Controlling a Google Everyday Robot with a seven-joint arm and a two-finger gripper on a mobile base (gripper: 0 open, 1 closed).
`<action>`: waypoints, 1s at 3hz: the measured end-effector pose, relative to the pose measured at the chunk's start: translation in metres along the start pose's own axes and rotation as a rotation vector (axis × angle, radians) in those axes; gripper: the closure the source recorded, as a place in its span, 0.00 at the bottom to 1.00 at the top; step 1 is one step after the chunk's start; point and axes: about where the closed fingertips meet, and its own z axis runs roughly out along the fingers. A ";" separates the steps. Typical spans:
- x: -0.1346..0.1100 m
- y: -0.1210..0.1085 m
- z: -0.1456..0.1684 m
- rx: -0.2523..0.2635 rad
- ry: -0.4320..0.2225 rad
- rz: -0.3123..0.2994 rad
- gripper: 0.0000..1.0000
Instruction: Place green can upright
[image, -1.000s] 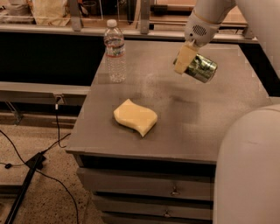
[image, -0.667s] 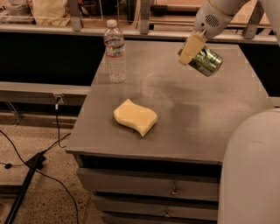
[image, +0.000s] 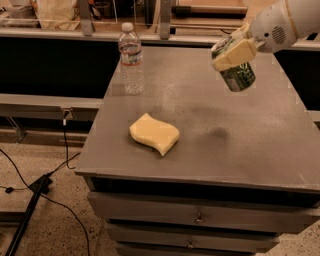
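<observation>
The green can (image: 239, 76) hangs in the air over the right part of the grey table (image: 250, 150), tilted, its lower end facing down and to the right. My gripper (image: 231, 51) comes in from the upper right and is shut on the can's upper part, with a cream finger pad (image: 233, 54) across its front. The can is well above the tabletop; its shadow (image: 218, 133) lies on the surface below.
A clear plastic water bottle (image: 131, 59) with a white cap stands at the table's back left. A yellow sponge (image: 154, 133) lies near the front centre. Drawers (image: 200, 217) sit under the table. A black cable (image: 30, 187) runs on the floor at left.
My gripper has lifted the can higher and turned it, so the can now points more downward than before.
</observation>
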 end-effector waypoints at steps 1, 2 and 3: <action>0.003 -0.003 -0.003 0.022 -0.009 0.010 1.00; 0.007 -0.004 0.008 -0.015 -0.022 0.028 1.00; 0.021 -0.011 0.020 -0.083 -0.200 0.103 1.00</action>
